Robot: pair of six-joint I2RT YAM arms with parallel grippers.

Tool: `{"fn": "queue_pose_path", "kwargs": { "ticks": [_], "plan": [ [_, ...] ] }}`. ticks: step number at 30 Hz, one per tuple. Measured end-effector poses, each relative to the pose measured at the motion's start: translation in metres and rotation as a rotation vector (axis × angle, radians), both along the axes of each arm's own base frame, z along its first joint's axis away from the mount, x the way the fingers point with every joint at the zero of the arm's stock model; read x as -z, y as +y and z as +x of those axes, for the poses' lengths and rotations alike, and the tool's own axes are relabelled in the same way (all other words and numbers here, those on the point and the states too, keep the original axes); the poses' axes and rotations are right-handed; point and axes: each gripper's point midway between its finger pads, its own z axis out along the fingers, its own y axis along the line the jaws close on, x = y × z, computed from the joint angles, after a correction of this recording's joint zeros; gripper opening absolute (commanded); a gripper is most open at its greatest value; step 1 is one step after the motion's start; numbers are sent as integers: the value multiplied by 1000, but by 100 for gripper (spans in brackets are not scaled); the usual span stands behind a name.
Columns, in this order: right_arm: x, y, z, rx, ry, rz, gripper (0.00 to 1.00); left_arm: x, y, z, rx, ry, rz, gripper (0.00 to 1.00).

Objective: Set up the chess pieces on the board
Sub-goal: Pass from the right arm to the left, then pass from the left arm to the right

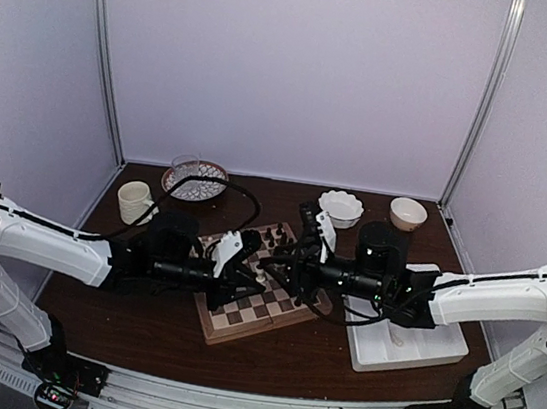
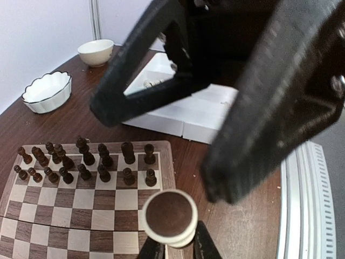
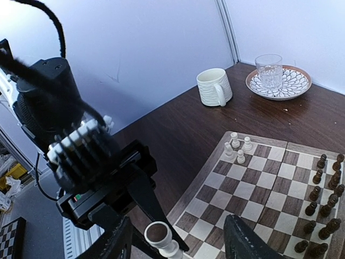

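1. At 6 o'clock, left wrist view: left gripper (image 2: 178,247) clamped on one cream piece (image 2: 170,218) above the board's (image 2: 81,199) edge.
2. Right wrist view: four cream pieces (image 3: 237,147) stand at 3 o'clock, dark pieces (image 3: 318,205) at 4 o'clock; most cream places unfilled.
3. Right gripper (image 3: 178,237): jaws apart.

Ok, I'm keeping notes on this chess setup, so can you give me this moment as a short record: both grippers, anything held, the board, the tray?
left gripper: shut on a cream-white chess piece, whose brown base faces the left wrist camera
right gripper: open, fingers wide on either side of that piece
board: dark pieces in two rows along one edge; a few cream pieces in a corner of the opposite edge
white tray: beside the board, on the right arm's side
progress: most squares on the cream side are bare
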Motion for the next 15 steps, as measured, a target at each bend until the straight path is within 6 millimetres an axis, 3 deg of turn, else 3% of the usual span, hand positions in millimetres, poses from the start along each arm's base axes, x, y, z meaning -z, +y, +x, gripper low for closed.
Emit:
{"fn": "queue_pose_path", "kwargs": {
  "ticks": [7,15],
  "plan": [
    [-3,-4,10,0,33,-117,62,16,6,-3,55,-62,143,3],
    [28,-2,-2,-64,114,-208,61,30,15,-1,49,-81,233,3]
  ]
}}
